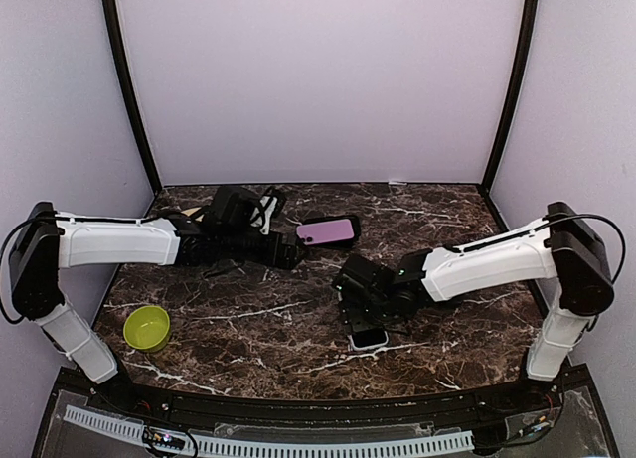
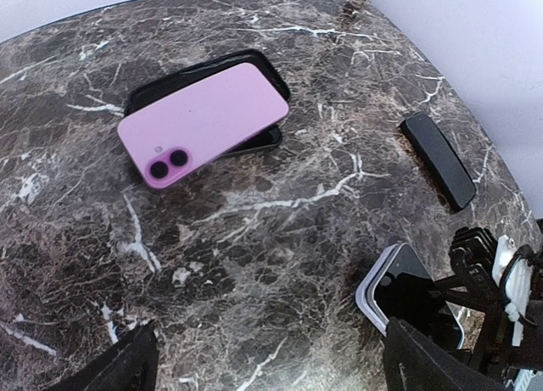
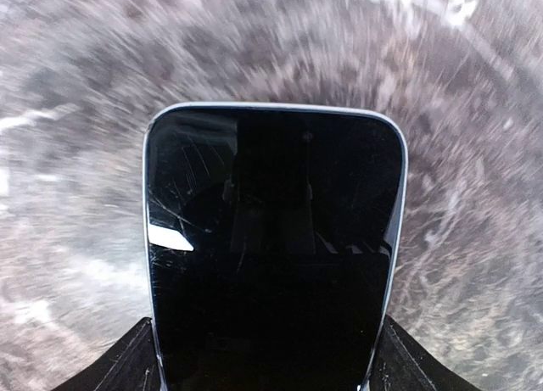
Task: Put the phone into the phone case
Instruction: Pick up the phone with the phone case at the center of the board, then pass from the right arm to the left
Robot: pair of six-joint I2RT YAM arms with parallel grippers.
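Although the open left tool (image 1: 290,252) hovers just short of the pink phone (image 2: 204,124), which lies askew atop the black phone case (image 2: 222,60) with its long axis slanting rightward, the right tool (image 1: 366,324) grips a white-rimmed dark-screened phone (image 3: 271,255) over the bench (image 1: 248,319), apart from that case. Left arm nearer.

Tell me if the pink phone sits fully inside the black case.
No, the pink phone lies askew atop the black case, overhanging its edge.

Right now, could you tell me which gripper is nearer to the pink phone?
Left. The left gripper sits open just left of the pink phone, not touching it; the right gripper is farther off toward the front edge, closed on a second phone.
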